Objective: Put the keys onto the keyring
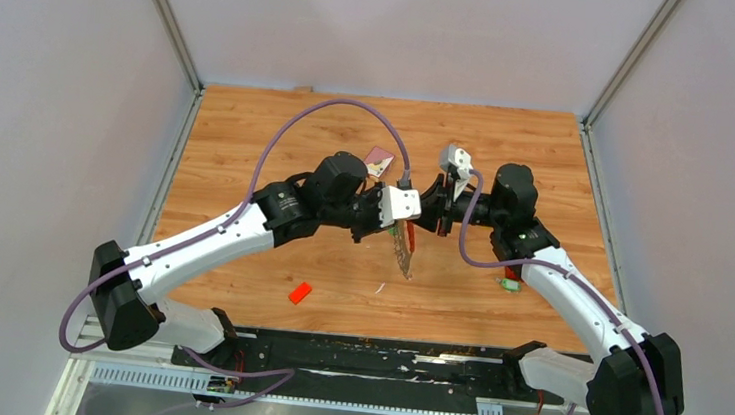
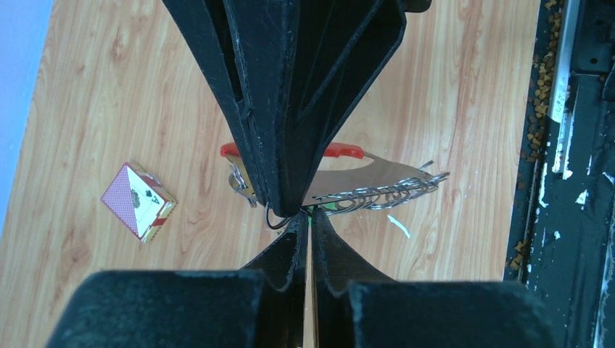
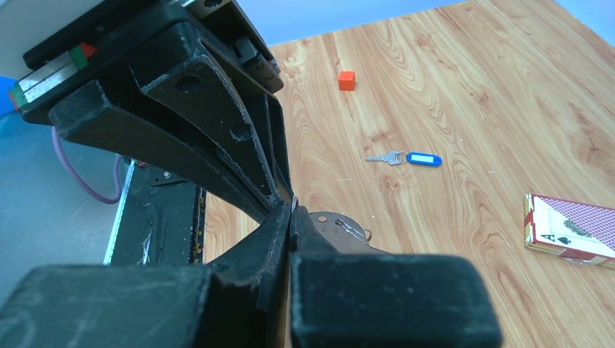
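The keyring [image 1: 404, 254] hangs above the table's middle, between both grippers. In the left wrist view it shows a red strap [image 2: 345, 151], a metal plate [image 2: 370, 174] and a row of wire rings [image 2: 391, 193], with a bit of green [image 2: 328, 210] at the fingertips. My left gripper [image 1: 408, 227] [image 2: 308, 217] is shut on its edge. My right gripper [image 1: 423, 217] [image 3: 291, 212] meets it tip to tip, shut on a silver ring of the bunch. The blue-tagged key [image 3: 407, 158] lies on the table. No black-tagged key shows.
A playing-card box [image 1: 379, 161] [image 2: 138, 201] [image 3: 573, 228] lies behind the grippers. A small orange-red block [image 1: 300, 293] [image 3: 347, 80] lies near the front. A small green thing [image 1: 509, 283] sits by the right forearm. The black base rail [image 1: 350, 362] runs along the near edge.
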`<state>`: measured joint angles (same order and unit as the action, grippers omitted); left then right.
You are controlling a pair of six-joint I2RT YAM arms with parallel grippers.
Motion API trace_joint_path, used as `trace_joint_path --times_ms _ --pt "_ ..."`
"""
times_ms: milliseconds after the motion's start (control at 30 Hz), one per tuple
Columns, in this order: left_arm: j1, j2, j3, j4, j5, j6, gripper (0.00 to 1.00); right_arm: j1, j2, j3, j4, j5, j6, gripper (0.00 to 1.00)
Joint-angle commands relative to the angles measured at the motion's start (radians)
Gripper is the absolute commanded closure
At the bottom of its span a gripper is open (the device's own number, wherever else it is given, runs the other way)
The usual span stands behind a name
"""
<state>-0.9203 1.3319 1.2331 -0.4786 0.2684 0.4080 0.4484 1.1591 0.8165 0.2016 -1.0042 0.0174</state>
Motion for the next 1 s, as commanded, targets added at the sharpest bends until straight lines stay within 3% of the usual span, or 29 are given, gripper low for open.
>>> trace_joint_path --times_ms 0,167,333,967 --pt "-0.009 -0.026 0.01 0.034 0.036 -0.01 0.86 0.007 -0.01 0.015 0.093 -0.007 -0.013 1.0" --pt "0.01 -0.103 -0.019 0.039 -0.008 0.018 0.7 -0.009 -0.028 0.009 0.079 -0.034 -0.079 1.0" --pt "0.036 -0.144 -0.024 0.041 -0.01 0.024 0.64 -0.013 -0.025 0.002 0.1 -0.08 -0.083 1.0" --pt "0.043 -0.082 0.01 0.051 0.129 0.025 0.67 -0.015 -0.018 -0.004 0.111 -0.141 -0.093 1.0"
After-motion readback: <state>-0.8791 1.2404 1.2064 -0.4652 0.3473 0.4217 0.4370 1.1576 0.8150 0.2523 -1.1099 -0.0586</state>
